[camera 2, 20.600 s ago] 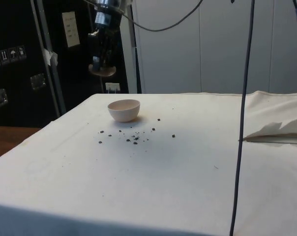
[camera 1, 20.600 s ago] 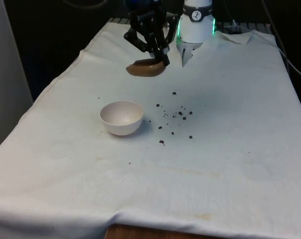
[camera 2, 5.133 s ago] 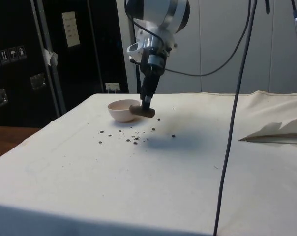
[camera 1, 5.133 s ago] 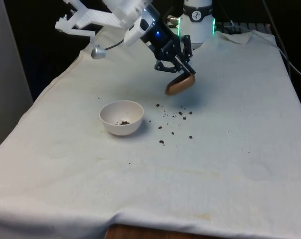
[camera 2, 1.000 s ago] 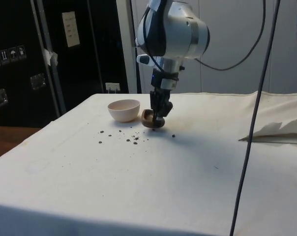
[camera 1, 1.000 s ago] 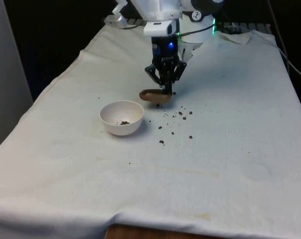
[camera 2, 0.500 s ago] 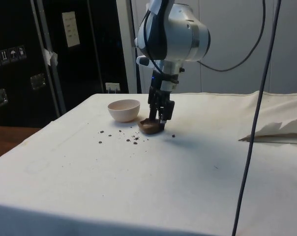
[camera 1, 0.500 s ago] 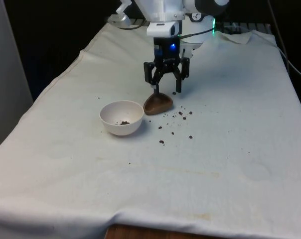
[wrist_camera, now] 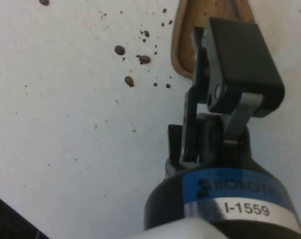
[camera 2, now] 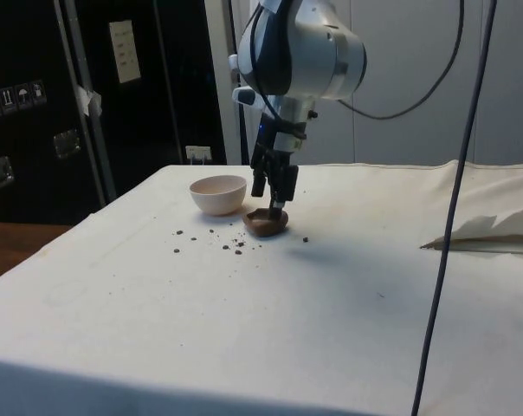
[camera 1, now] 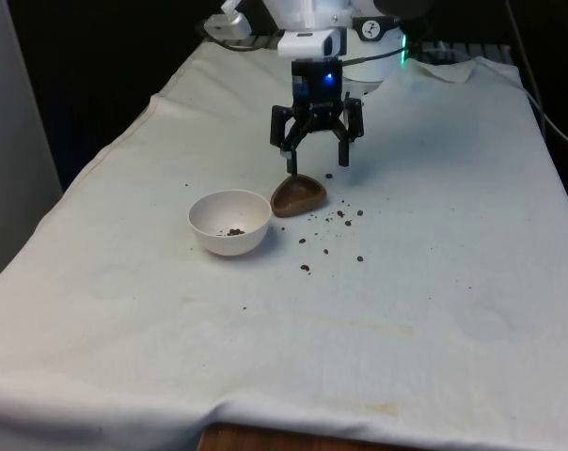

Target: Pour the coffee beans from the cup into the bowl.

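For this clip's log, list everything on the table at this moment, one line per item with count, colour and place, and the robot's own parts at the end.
Round white ceramic-looking bowl: one, white, on the cloth towards the front view's left, a few dark beans inside.
Shallow brown wooden cup: one, brown, resting on the cloth just beside the bowl on the front view's right, below the tool.
Loose coffee beans: many, dark brown, scattered on the cloth on the front view's right of the cup and bowl.
White cloth: one, white with faint stains, covering the table.
Black two-finger tool: one, black, open, just above the cup, holding nothing.
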Controlling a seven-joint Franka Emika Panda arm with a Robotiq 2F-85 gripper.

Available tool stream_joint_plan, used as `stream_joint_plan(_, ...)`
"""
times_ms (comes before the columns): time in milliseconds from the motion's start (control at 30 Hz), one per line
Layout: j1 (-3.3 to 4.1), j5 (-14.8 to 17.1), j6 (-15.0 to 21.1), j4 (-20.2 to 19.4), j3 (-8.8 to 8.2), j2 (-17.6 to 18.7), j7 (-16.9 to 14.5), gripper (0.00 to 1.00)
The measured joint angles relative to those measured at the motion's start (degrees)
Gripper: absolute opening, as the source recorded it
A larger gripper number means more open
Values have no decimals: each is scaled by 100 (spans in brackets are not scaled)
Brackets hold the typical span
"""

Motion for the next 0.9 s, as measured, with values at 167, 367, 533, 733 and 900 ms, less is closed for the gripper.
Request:
stream_joint_plan(167, -17, -264, 0, 34, 0, 0, 246, 100)
stream_joint_plan(367, -23, -584, 0, 80, -6, -11, 550, 100)
stream_joint_plan(533, -23, -842, 0, 115, -6, -34, 796, 100)
stream_joint_plan(733, -23, -1152, 0, 126, -6, -97, 1083, 100)
stream_joint_plan(900, -40, -1358, -11, 126, -6, -166, 1272, 100)
